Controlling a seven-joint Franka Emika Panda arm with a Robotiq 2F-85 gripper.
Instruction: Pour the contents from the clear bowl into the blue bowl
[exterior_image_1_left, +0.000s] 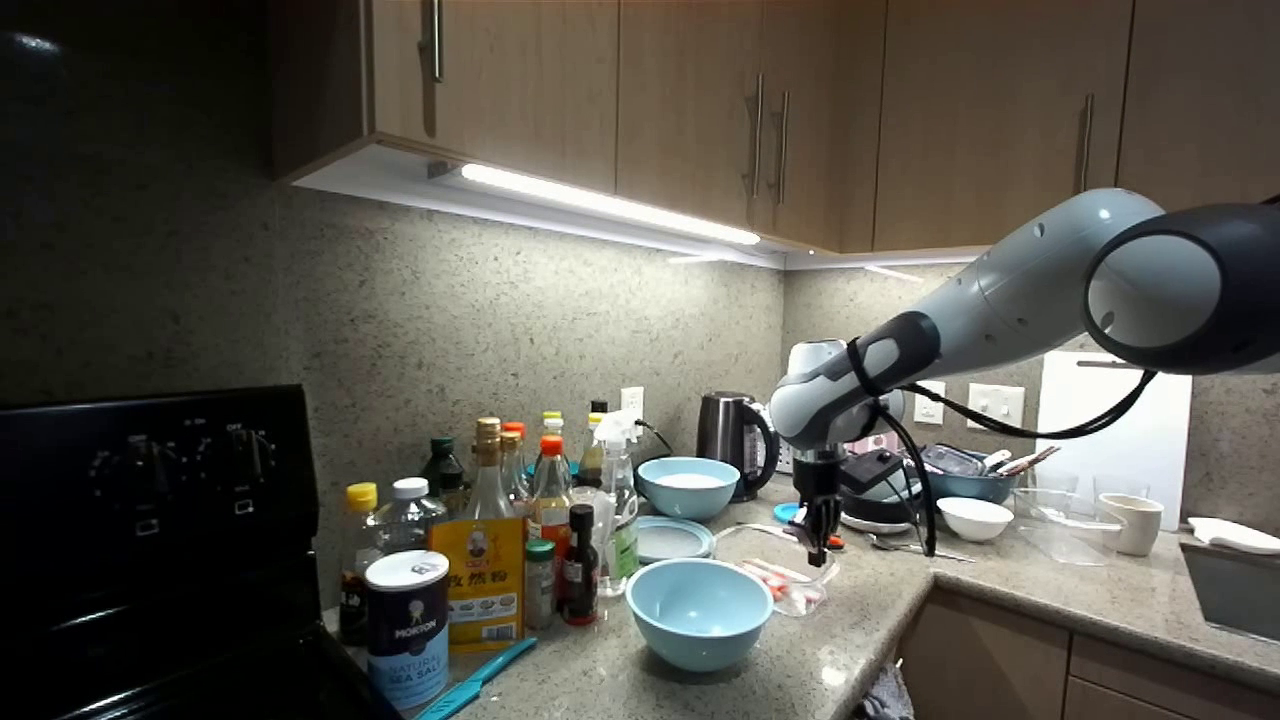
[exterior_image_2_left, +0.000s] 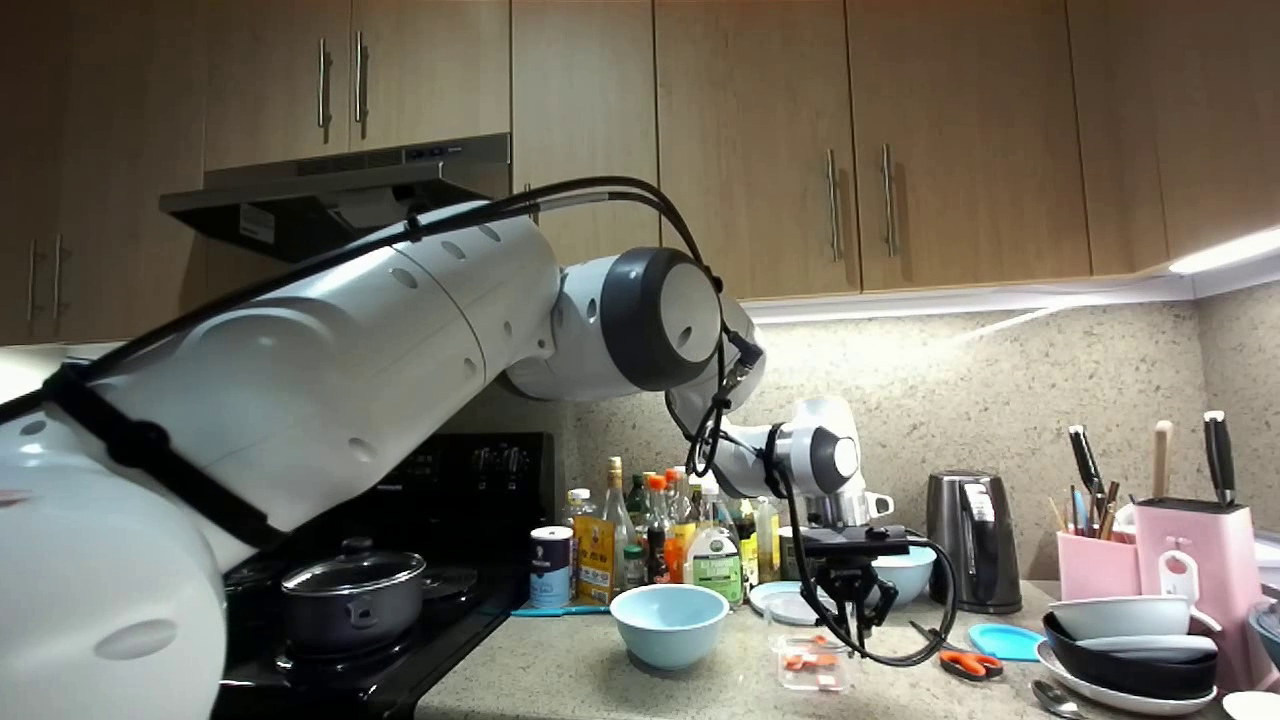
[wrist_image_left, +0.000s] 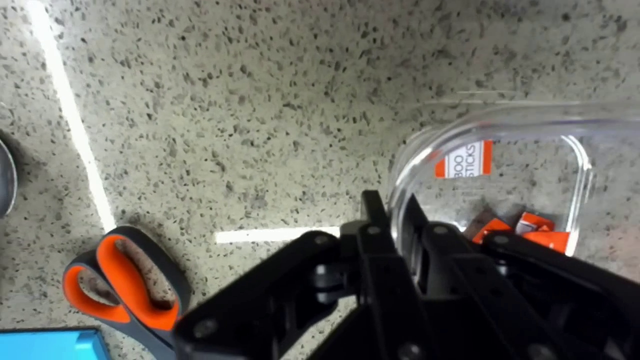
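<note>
Between jaws, one clear container (wrist_image_left: 530, 122) wall; apart, two blue bowls (exterior_image_1_left: 698, 648)

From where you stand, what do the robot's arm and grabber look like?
The arm is glossy white and rounded, with dark grey joint bands, a black strap and black cables. The gripper is black, with slim straight fingers and round screws.

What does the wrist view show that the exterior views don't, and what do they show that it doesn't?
Only the wrist view: the readable word STICKS on a label.
Only the exterior views: the front blue bowl, the bottles, the kettle and the cupboards.
Shared: the hand, the clear container and the scissors.
</note>
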